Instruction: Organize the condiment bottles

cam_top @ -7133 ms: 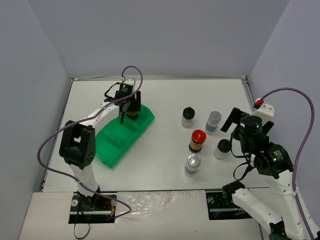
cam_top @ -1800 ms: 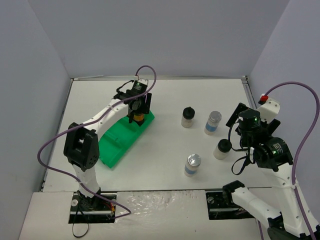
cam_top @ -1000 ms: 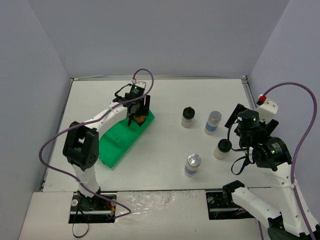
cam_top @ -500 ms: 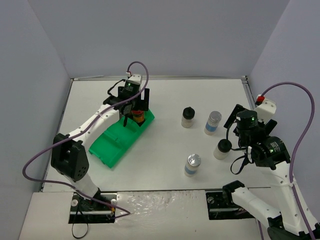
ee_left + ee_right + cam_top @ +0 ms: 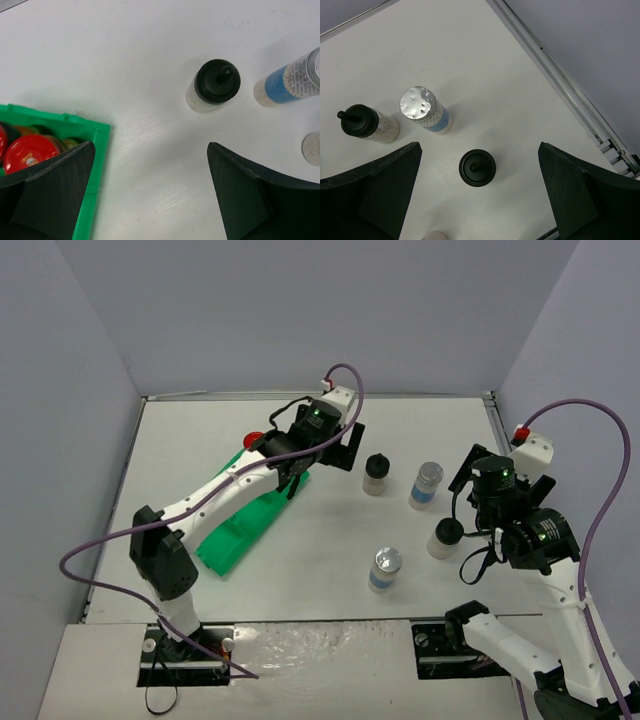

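- From above, the green tray (image 5: 225, 540) lies on the left of the white table (image 5: 320, 540), and a red-capped jar (image 5: 254, 438) shows at the tray's far end. To the right stand the far black-capped jar (image 5: 376, 472), the far silver-capped jar (image 5: 427, 483) just beside it, the near black-capped jar (image 5: 447, 536) and the near silver-capped jar (image 5: 385, 568). The left gripper (image 5: 335, 452) hovers between the tray's far end and the far black-capped jar.
- On the left wrist, the jaws stand wide apart and hold nothing. One finger hangs over the tray corner, where a second red-capped jar (image 5: 2, 142) sits beside the first. The far black-capped jar stands ahead, untouched.
- On the right wrist, the right gripper (image 5: 479, 149) is spread and empty above the near black-capped jar, not touching it. The far silver-capped and far black-capped jars stand farther left.
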